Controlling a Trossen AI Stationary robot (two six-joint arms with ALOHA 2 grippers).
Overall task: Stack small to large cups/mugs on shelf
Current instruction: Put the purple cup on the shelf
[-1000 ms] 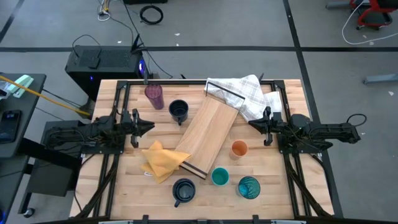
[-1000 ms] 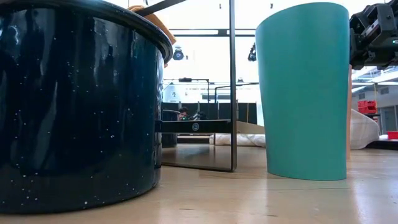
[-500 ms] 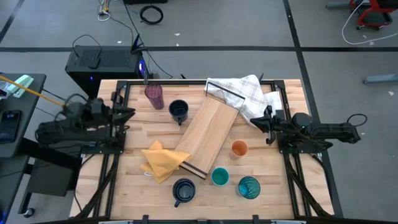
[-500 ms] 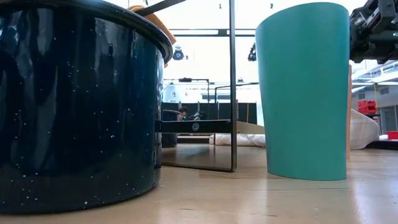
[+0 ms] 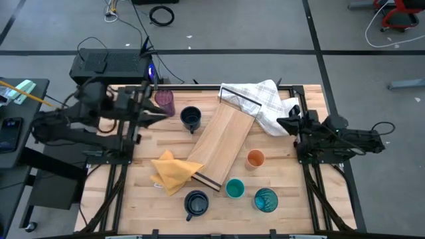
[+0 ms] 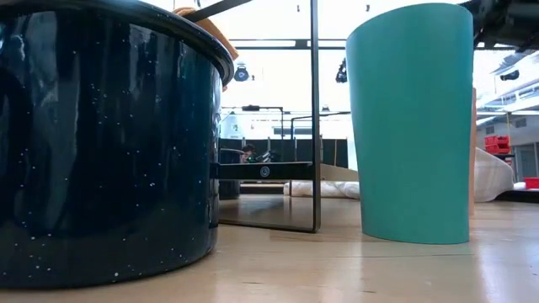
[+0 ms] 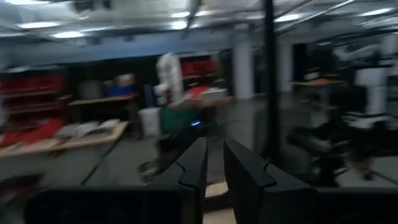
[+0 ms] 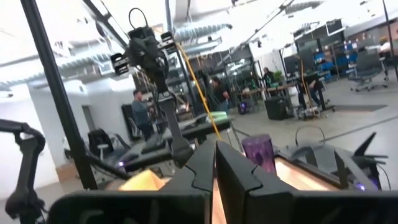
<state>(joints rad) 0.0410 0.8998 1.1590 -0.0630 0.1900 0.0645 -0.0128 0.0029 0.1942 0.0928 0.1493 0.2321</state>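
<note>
In the high view the light-wood shelf point(image 5: 222, 141) lies slantwise mid-table, its near-left corner under a yellow cloth point(image 5: 171, 172), its far end by a white checked towel point(image 5: 264, 99). The purple tumbler point(image 5: 165, 103) and one navy mug point(image 5: 191, 119) stand far-left of it. The orange cup point(image 5: 255, 159), small teal cup point(image 5: 234, 188) and patterned teal-blue tumbler point(image 5: 266, 199) stand near-right, the second navy mug point(image 5: 196, 204) just off the shelf's near end. My left gripper point(image 5: 158, 113) hovers shut beside the purple tumbler. My right gripper point(image 5: 281, 123) hovers shut by the towel.
The low view shows the near navy mug point(image 6: 101, 143) and teal cup point(image 6: 413, 126) close up, with part of my right arm point(image 6: 505, 13) overhead. Dark rails frame the table's left and right sides. Bare wood lies between the shelf and my left arm.
My left arm has drawn back toward the table's left edge, then swung up and toward the far edge, ending beside the purple tumbler. My right gripper has risen and shifted slightly toward the far edge. No cup or the shelf has moved.
</note>
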